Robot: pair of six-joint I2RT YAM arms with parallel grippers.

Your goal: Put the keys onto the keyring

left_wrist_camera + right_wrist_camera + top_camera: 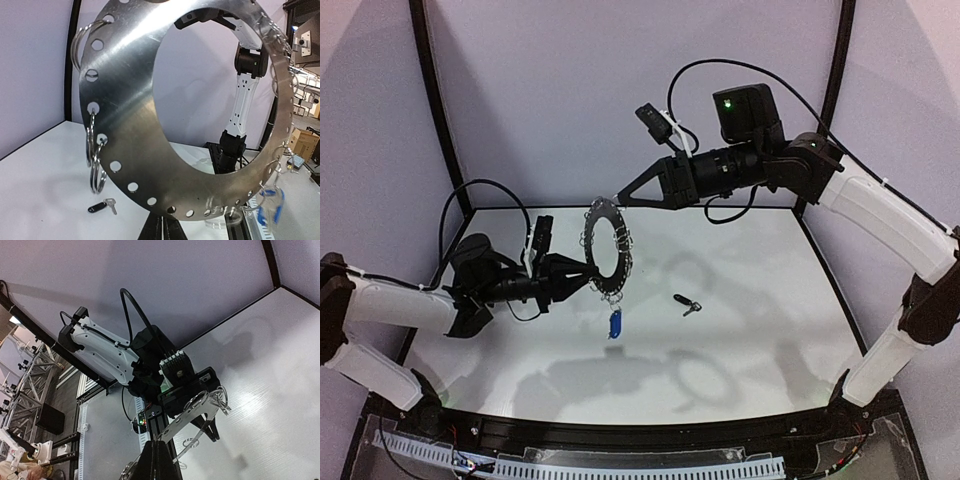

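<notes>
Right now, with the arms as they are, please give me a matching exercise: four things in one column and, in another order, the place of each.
Things:
1. black key
2. blue key
3. left gripper
4. right gripper

Places:
a. shut on the top edge of the ring
b. lying on the table
c. shut on the ring's lower left edge
d. hanging below the ring

Pairs: 1-b, 2-d, 3-c, 4-a
</notes>
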